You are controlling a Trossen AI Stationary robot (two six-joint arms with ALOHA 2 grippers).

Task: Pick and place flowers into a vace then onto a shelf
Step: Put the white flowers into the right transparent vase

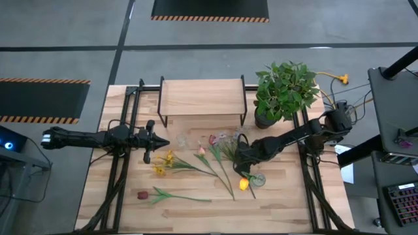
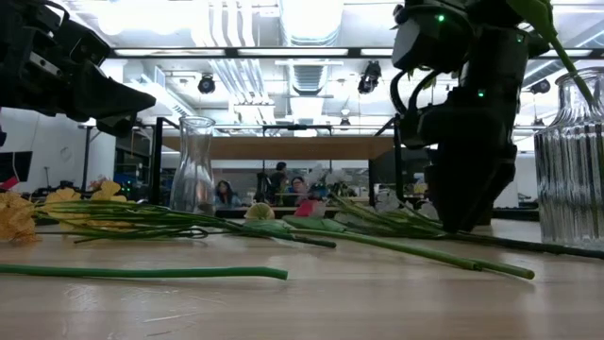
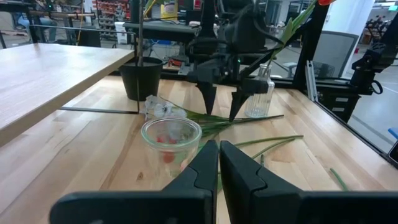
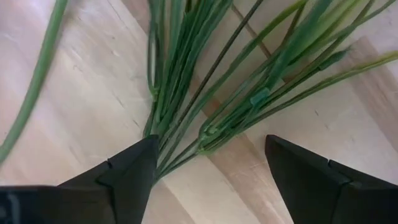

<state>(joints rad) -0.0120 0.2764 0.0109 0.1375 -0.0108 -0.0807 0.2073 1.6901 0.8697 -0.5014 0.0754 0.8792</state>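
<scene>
Loose flowers lie on the table: yellow ones (image 1: 166, 163), a dark maroon one (image 1: 142, 194), pink ones (image 1: 201, 151), an orange-yellow head (image 1: 243, 184) and a pale spray (image 1: 225, 138). My right gripper (image 1: 240, 158) points down over a bundle of green stems (image 4: 199, 93). It is open (image 4: 211, 146), with one finger on each side of the bundle. My left gripper (image 1: 164, 141) hovers shut (image 3: 219, 149) left of a small clear vase (image 3: 171, 134). The shelf (image 1: 202, 98) stands at the far side, nothing on its top.
A bushy potted plant (image 1: 284, 91) stands right of the shelf, near my right arm. A ribbed glass bottle (image 3: 258, 96) stands just right of my right gripper. It sits beside the orange-yellow head. Bare wood lies along the near edge (image 1: 274, 212).
</scene>
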